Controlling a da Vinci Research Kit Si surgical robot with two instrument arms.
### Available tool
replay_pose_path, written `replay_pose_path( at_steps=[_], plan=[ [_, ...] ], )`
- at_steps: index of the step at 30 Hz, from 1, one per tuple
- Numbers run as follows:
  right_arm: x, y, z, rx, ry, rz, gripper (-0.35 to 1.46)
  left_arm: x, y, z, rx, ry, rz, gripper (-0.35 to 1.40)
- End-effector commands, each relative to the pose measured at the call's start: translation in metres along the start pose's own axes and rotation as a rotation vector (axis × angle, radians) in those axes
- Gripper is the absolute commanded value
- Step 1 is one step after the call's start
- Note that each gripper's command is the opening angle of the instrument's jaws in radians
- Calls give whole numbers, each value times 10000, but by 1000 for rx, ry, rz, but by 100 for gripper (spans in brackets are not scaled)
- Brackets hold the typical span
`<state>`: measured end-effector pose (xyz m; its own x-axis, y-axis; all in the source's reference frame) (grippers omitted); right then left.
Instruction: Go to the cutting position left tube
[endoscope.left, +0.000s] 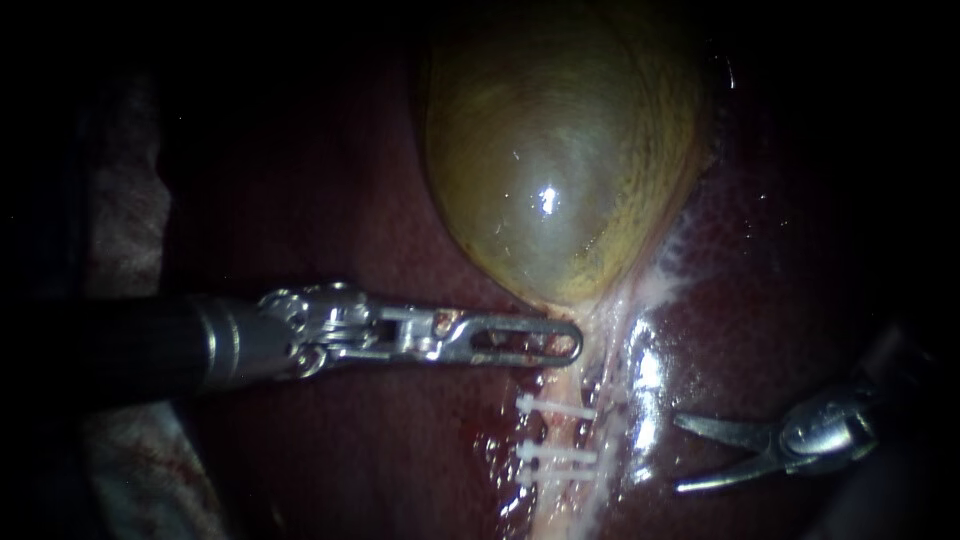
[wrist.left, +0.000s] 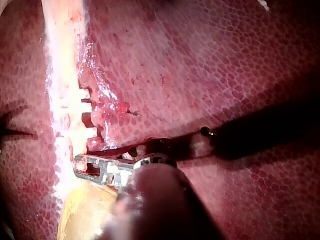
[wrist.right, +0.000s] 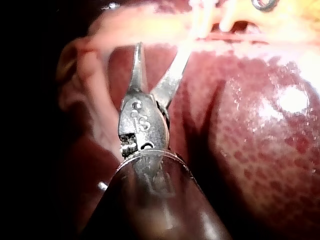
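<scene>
Your left instrument (endoscope.left: 574, 341) lay nearest the endoscope, jaws closed together, tip touching the pale neck under the gallbladder (endoscope.left: 560, 150). Below it, the left tube (endoscope.left: 572, 435) carried three white clips (endoscope.left: 556, 456). Your right instrument (endoscope.left: 680, 454) hung beside them, blades open, holding nothing. Your left wrist view showed those closed jaws just beside the clips. Your right wrist view showed the open blades short of the tube.

L instrument (endoscope.left: 568, 340): black shaft, silver multi-link wrist w/ pins. R instrument (endoscope.left: 680, 454): dark shaft, rounded silver hub, stamped mark, thin pointed jaws.
</scene>
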<state>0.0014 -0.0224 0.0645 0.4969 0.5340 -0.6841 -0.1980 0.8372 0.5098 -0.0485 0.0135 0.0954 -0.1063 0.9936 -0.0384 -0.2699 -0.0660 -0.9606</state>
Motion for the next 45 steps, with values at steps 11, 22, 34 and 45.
replay_pose_path(
  at_steps=[11, 22, 34, 45],
  plan=[
    [4, -3, 6, 30, 12, 102, 138, -2, 5, -10, -3, -4, -2, -35],
    [8, -4, 18, 113, 35, 424, 143, -8, 22, -28, -9, -13, -8, -35],
    [8, -3, 34, 142, -82, 566, 141, -6, 37, -55, -13, -15, -16, -35],
    [15, -12, 66, 180, -198, 590, 138, -4, 46, -63, -16, -15, -16, -35]
  ],
)
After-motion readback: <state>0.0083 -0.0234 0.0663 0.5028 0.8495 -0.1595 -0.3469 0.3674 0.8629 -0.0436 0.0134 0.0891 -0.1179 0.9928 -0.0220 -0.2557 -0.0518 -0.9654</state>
